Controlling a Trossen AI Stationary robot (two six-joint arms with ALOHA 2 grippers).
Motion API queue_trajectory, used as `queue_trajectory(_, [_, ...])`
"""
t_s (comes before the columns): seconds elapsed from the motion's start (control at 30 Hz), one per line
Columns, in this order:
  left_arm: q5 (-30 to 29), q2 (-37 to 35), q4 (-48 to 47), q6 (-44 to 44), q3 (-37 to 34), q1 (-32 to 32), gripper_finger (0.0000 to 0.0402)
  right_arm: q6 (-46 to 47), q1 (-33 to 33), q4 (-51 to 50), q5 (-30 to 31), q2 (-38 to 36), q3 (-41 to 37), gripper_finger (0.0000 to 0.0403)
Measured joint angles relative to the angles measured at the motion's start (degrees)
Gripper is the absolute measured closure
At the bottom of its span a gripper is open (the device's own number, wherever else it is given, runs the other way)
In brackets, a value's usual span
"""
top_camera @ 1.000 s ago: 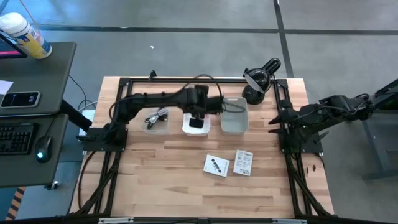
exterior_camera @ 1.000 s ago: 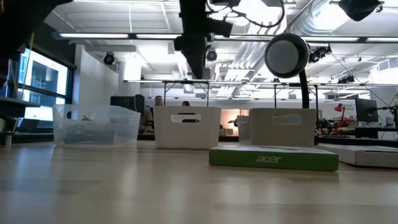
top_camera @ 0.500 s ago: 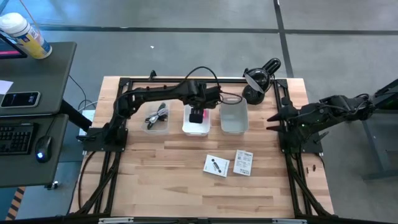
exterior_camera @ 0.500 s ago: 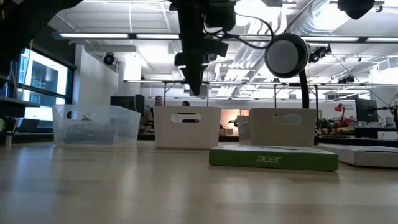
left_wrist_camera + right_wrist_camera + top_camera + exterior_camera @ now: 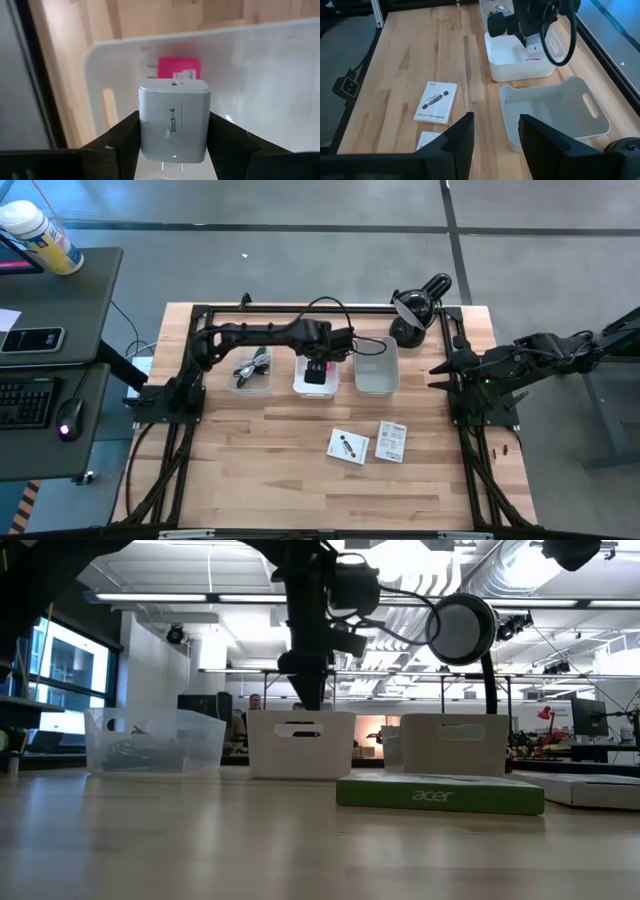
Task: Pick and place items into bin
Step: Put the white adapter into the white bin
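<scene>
- left hand (image 5: 172,137) clamped on white charger block (image 5: 173,122), over middle white bin (image 5: 315,385), upper centre
- right hand (image 5: 495,132) parted, empty, right edge of surface (image 5: 270,470)

Three bins sit in a row at twelve o'clock on my bench (image 5: 260,470). My left pincer (image 5: 318,368) hangs over the middle bin (image 5: 316,388), a charger (image 5: 173,120) between its fingers. Two cards (image 5: 348,445) lie at five o'clock of that bin. My right pincer (image 5: 437,374) waits at three o'clock.
</scene>
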Motion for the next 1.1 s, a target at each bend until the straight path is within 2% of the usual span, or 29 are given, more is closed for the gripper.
queue_trajectory(0.47, [1.7, 0.0, 1.2, -0.4, -1.1, 0.0, 0.022, 0.2, 0.0, 0.0, 0.0, 0.0, 0.0, 0.0258])
queue_trajectory(1.1, [0.8, 0.0, 1.1, 0.1, -1.1, 0.0, 0.022, 0.8, 0.0, 0.0, 0.0, 0.0, 0.0, 0.0258])
